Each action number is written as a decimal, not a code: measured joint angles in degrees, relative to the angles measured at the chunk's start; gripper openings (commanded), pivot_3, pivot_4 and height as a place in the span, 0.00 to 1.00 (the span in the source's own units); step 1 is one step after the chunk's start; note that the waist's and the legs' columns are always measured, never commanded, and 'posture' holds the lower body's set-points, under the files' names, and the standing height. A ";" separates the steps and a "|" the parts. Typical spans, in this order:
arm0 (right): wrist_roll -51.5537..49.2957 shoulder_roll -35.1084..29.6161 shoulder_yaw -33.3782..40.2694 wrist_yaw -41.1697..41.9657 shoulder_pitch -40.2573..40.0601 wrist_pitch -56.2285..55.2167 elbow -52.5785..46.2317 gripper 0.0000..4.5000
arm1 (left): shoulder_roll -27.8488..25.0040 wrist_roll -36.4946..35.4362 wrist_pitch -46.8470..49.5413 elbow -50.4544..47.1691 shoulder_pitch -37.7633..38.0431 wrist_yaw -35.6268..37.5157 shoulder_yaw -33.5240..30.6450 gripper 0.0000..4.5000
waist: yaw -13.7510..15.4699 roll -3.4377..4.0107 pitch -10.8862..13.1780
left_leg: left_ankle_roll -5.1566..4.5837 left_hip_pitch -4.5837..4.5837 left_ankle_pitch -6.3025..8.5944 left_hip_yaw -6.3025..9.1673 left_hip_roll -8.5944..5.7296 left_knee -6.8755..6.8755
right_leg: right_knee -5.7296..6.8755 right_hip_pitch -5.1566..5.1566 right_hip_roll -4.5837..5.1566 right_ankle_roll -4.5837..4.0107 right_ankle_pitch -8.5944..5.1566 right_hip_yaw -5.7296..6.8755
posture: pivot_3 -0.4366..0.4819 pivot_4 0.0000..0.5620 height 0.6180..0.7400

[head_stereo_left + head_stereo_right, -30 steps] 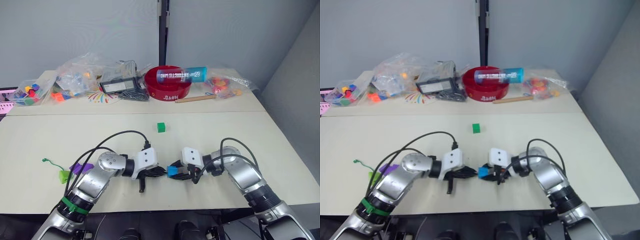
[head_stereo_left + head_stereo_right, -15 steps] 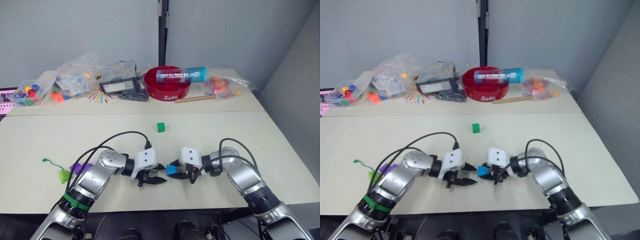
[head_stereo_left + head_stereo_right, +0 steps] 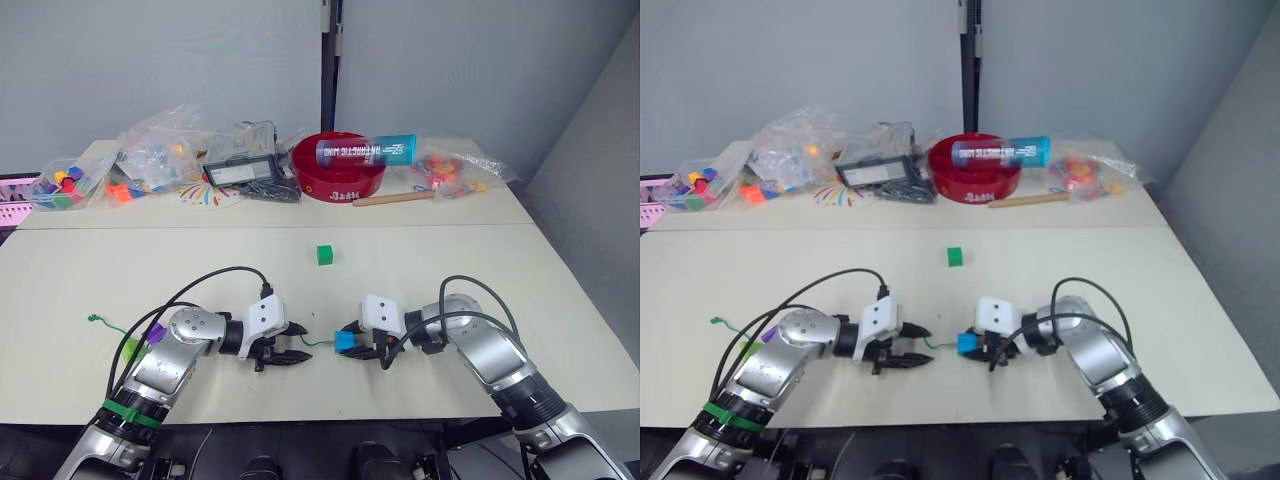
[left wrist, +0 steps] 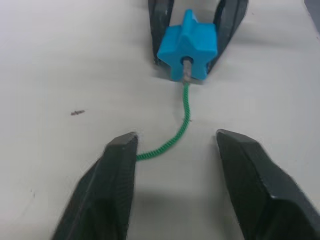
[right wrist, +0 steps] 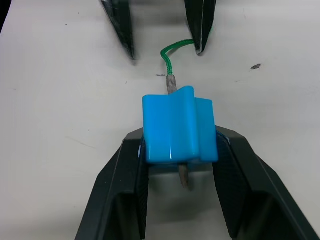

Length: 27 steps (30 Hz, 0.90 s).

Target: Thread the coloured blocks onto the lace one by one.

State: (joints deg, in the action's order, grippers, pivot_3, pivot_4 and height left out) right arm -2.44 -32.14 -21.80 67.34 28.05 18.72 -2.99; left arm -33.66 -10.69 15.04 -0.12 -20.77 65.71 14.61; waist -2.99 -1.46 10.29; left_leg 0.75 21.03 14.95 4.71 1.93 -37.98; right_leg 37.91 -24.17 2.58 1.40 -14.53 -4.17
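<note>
Since a second ago, left claw (image 4: 172, 150) has drawn back from the blue block (image 5: 178, 131), its fingers now spread wide and holding nothing; lace (image 4: 177, 132) lies slack between them. Right claw (image 5: 179, 150) clamps the blue block, the lace's stiff tip through its hole. Dark green block (image 3: 322, 255) sits on the bench (image 3: 450, 260) well beyond both claws

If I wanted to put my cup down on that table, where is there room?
Bare patches: the cream table left of the small dark green cube, and its right side beyond that cube. The back edge is crowded: red bowl, clear plastic bags of toys.
</note>
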 measured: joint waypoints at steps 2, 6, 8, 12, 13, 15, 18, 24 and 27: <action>-0.01 -0.13 -0.04 0.02 -0.01 0.21 -0.22 0.29 | 0.47 -0.15 -0.11 0.24 -0.04 0.13 0.10 0.17 | 0.03 0.00 0.00 | 0.00 0.01 0.00 0.00 0.00 0.00 | 0.00 -0.01 0.00 0.00 0.00 0.00 | 0.48 0.27 1.00; -0.02 -0.31 -0.05 0.03 -0.05 0.49 -0.44 0.29 | 0.62 -0.35 -0.13 0.38 -0.04 0.41 0.11 0.00 | 0.15 0.00 0.00 | 0.00 0.01 0.00 0.00 0.00 0.00 | 0.00 0.00 0.00 0.00 0.00 -0.01 | 0.48 0.27 1.00; -0.02 -0.44 -0.05 0.02 -0.09 0.51 -0.56 0.29 | 0.61 -0.43 -0.12 0.37 -0.04 0.65 0.13 0.00 | 0.22 0.00 0.00 | 0.00 0.01 0.00 0.00 0.00 0.00 | -0.01 -0.01 0.00 0.00 0.00 0.00 | 0.48 0.27 1.00; -0.02 -0.62 -0.05 -0.03 -0.19 0.56 -0.78 0.29 | 0.72 -0.43 0.23 -0.23 -0.47 0.59 0.27 0.00 | 0.33 0.00 0.00 | 0.00 0.02 0.00 0.00 0.00 0.00 | -0.03 -0.01 0.01 0.00 0.00 0.00 | 0.48 0.27 1.00; -0.01 -0.65 -0.05 -0.03 -0.19 0.58 -0.82 0.29 | 1.01 -0.41 0.33 -0.51 -1.13 0.50 0.42 0.00 | 0.39 0.00 0.00 | 0.00 0.03 0.00 0.00 0.00 0.00 | -0.03 -0.01 0.01 0.00 0.00 0.00 | 0.48 0.27 1.00; -0.01 -0.64 -0.10 -0.06 -0.19 0.60 -0.89 0.29 | 1.52 -0.40 0.38 -1.30 -1.95 0.32 0.72 0.00 | 0.38 0.00 0.00 | 0.00 0.03 0.00 0.00 0.00 0.00 | -0.04 0.00 0.00 0.00 0.00 -0.01 | 0.48 0.27 1.00; -0.01 -0.56 -0.19 -0.12 -0.18 0.60 -0.91 0.29 | 2.97 0.05 0.39 -1.66 -3.47 0.11 2.67 0.00 | 0.32 0.00 0.00 | 0.00 0.02 0.00 0.00 0.00 0.00 | -0.03 0.00 0.00 0.00 0.00 -0.01 | 0.48 0.27 1.00; 0.10 -0.60 -0.18 -0.11 -0.14 0.60 -0.89 0.29 | 3.77 1.89 1.41 -1.60 -4.43 0.08 5.22 0.00 | 0.37 0.00 0.00 | 0.00 0.02 0.00 0.00 -0.01 0.00 | -0.03 0.01 0.00 0.00 0.00 -0.01 | 0.48 0.27 1.00; 0.19 -0.53 -0.25 -0.12 -0.01 0.66 -0.88 0.29 | 3.77 3.66 2.46 -1.27 -5.34 -0.36 6.11 0.00 | 0.36 0.00 0.00 | 0.00 0.02 0.00 0.00 -0.01 0.00 | -0.04 0.00 -0.01 0.00 0.00 0.00 | 0.48 0.27 1.00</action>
State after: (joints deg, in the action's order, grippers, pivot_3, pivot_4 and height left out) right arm -2.25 -32.67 -22.05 67.22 28.03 19.38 -3.87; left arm -29.89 -7.03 17.50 -1.39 -26.11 65.35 20.72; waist -2.63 -1.46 10.29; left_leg 0.75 21.05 14.95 4.71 1.93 -37.98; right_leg 37.88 -24.17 2.57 1.40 -14.53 -4.17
